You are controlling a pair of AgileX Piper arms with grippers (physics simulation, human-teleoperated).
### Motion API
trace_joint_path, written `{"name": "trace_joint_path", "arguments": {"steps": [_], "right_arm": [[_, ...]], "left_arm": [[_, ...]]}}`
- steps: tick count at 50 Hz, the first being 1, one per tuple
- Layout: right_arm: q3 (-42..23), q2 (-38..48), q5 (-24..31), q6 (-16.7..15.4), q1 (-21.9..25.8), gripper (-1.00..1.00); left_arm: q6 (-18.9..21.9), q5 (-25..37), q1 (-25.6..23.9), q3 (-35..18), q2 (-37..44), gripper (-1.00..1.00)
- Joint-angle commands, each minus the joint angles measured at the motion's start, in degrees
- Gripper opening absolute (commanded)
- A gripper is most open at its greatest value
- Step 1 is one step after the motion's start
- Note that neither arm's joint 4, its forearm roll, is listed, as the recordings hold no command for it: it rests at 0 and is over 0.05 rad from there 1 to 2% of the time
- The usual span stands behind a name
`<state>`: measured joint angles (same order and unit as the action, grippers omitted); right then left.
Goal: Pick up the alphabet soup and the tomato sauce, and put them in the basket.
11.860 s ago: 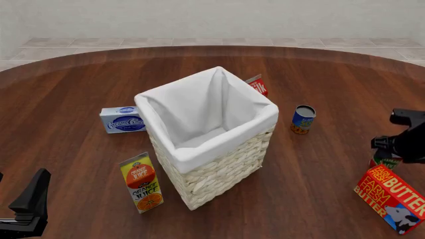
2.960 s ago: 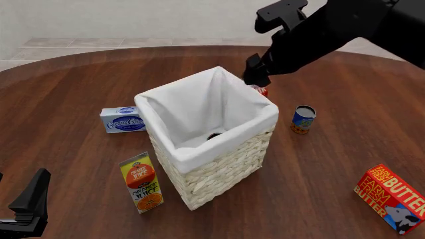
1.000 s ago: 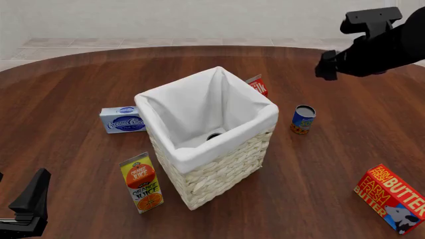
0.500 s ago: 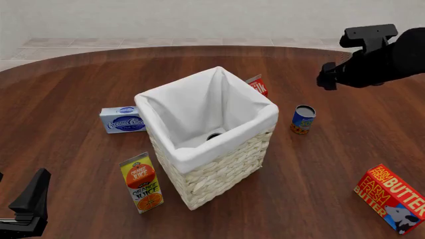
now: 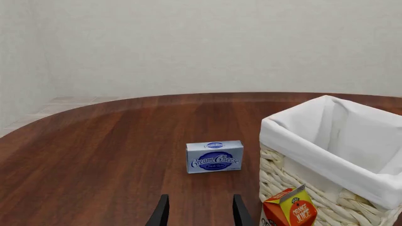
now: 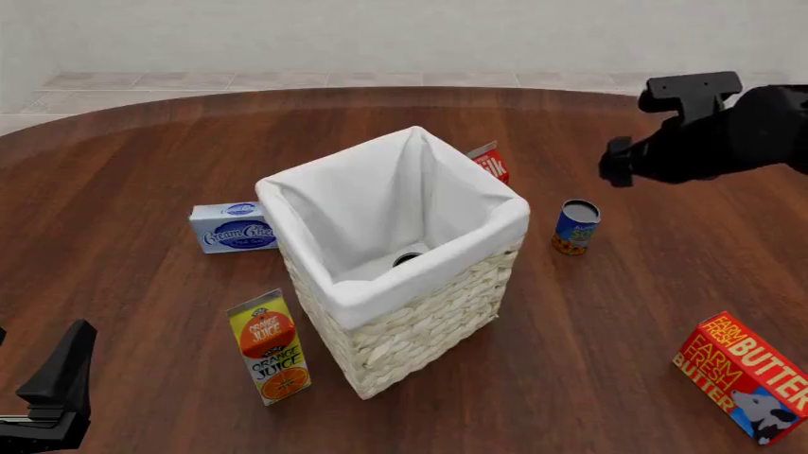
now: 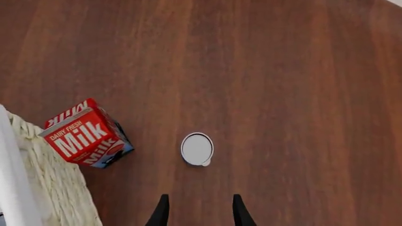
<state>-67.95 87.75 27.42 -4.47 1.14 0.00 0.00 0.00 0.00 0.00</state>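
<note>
The alphabet soup [image 6: 576,227], a blue can with an orange base, stands upright on the table right of the basket [image 6: 378,293]. The right wrist view looks straight down on the can's grey lid [image 7: 197,149]. My right gripper [image 6: 616,163] hovers open and empty above and slightly right of it, and its fingers [image 7: 161,213] show no contact. A small dark round shape on the basket's floor is the tomato sauce [image 6: 407,257]; its label is hidden. My left gripper [image 6: 51,392] rests open and empty [image 5: 199,215] at the near left.
A cream cheese box [image 6: 234,227] lies left of the basket. An orange juice carton [image 6: 271,346] stands at the basket's near left corner. A milk carton [image 6: 490,163] leans behind the basket's far corner, close to the alphabet soup [image 7: 88,133]. A butter box [image 6: 745,375] sits near right.
Over the last second my right gripper sank a little toward the alphabet soup. Three seconds ago it was over the basket's far corner. The left arm has not moved.
</note>
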Motion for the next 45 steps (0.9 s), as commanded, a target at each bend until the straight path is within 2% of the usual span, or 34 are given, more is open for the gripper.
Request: {"name": "trace_joint_path", "arguments": {"steps": [1,15,30,32,45], "right_arm": [[1.37,1.82,-3.1,-0.17,0.14,1.0],[2.09,4.52,-6.31,-1.8,-0.26,1.0],[2.53,6.65,-9.13,-0.64,-0.2,1.0],[3.0,6.59,-10.27,-2.55,-0.94,1.0],[3.04,8.01,-12.16,-1.0,-1.13,1.0]], "left_arm": [[0.0,0.0,0.0,0.0,0.0,1.0],[0.0,0.0,0.0,0.0,0.0,1.0],[0.0,0.0,0.0,0.0,0.0,1.0],[0.0,0.0,0.0,0.0,0.0,1.0],[0.0,0.0,0.0,0.0,0.0,1.0]]}}
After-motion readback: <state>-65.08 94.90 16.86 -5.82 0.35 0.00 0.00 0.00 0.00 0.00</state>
